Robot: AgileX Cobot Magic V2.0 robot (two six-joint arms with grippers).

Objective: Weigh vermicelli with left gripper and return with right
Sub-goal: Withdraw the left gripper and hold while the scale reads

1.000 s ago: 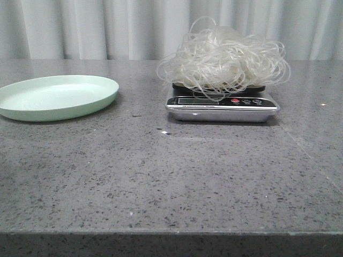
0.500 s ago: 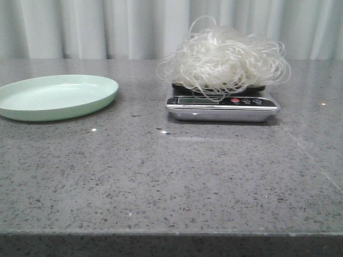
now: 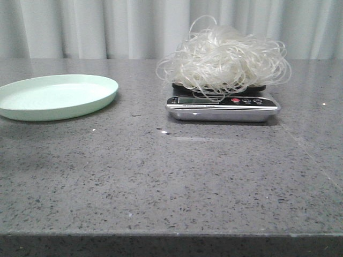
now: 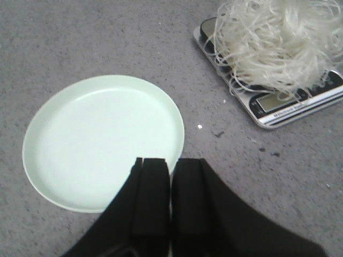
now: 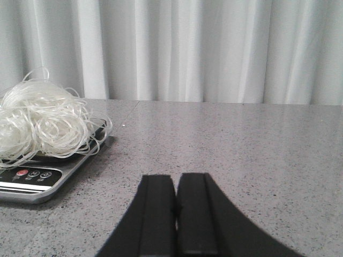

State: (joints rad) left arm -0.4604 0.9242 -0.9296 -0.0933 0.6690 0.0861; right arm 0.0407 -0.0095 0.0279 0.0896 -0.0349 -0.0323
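Note:
The vermicelli (image 3: 224, 60), a fluffy tangle of whitish strands, sits on a small silver kitchen scale (image 3: 222, 107) right of centre. It also shows in the left wrist view (image 4: 278, 45) and the right wrist view (image 5: 40, 126). The pale green plate (image 3: 56, 96) lies empty at the left, and it shows in the left wrist view (image 4: 102, 139). My left gripper (image 4: 171, 163) is shut and empty, above the plate's edge. My right gripper (image 5: 176, 179) is shut and empty, low over the counter to the right of the scale (image 5: 45, 176). Neither gripper shows in the front view.
The grey speckled counter (image 3: 171, 176) ends at a front edge (image 3: 171, 233). A white curtain (image 3: 134, 27) hangs behind. Small white crumbs (image 3: 94, 129) lie on the counter between plate and scale.
A shadow has moved over the counter at the front left. The vermicelli, scale and plate have not moved.

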